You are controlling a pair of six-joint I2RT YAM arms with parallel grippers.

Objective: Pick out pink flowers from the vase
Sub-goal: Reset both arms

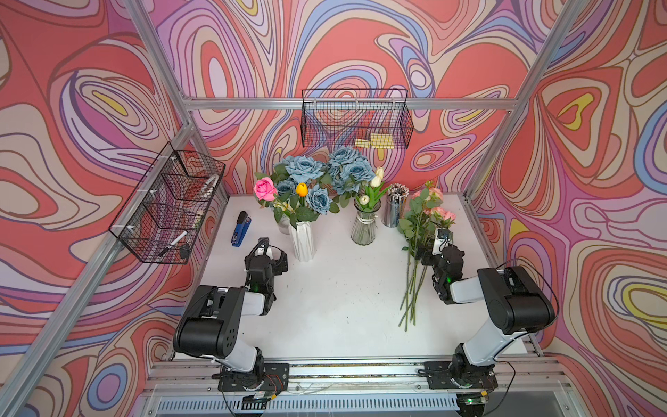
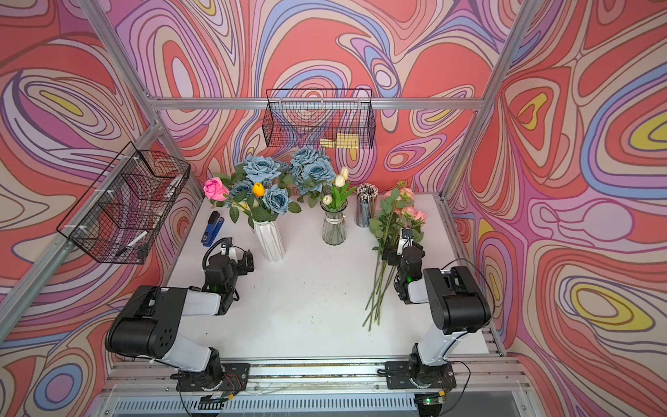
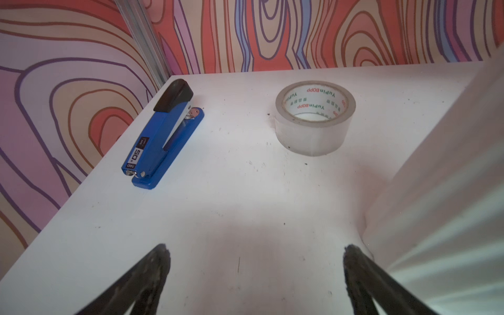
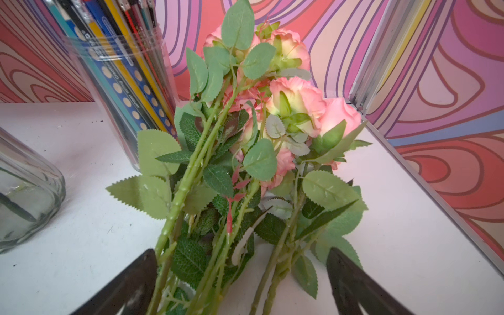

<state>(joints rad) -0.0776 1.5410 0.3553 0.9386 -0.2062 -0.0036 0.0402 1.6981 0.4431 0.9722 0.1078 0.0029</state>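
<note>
One pink flower (image 1: pixel 265 188) (image 2: pixel 215 188) stands in the white ribbed vase (image 1: pixel 302 240) (image 2: pixel 270 240) at its left side, among dusty-blue roses (image 1: pixel 306 169) and an orange tulip (image 1: pixel 301 189). Several more pink flowers (image 1: pixel 431 207) (image 2: pixel 408 213) (image 4: pixel 300 101) lie in a bundle on the table at the right, stems toward the front. My right gripper (image 1: pixel 426 252) (image 2: pixel 391 252) (image 4: pixel 241 253) is open and low over that bundle, with the stems lying loose between its wide jaws. My left gripper (image 1: pixel 279 260) (image 2: pixel 247 261) (image 3: pixel 256 248) is open and empty, just left of the white vase.
A glass vase (image 1: pixel 365 224) of white tulips and a clear jar of pencils (image 1: pixel 395 209) (image 4: pixel 128 81) stand to the left of the bundle. A blue stapler (image 1: pixel 241 229) (image 3: pixel 163 136) and a tape roll (image 3: pixel 315 117) lie at the back left. Wire baskets (image 1: pixel 355 119) (image 1: pixel 169 205) hang on the walls.
</note>
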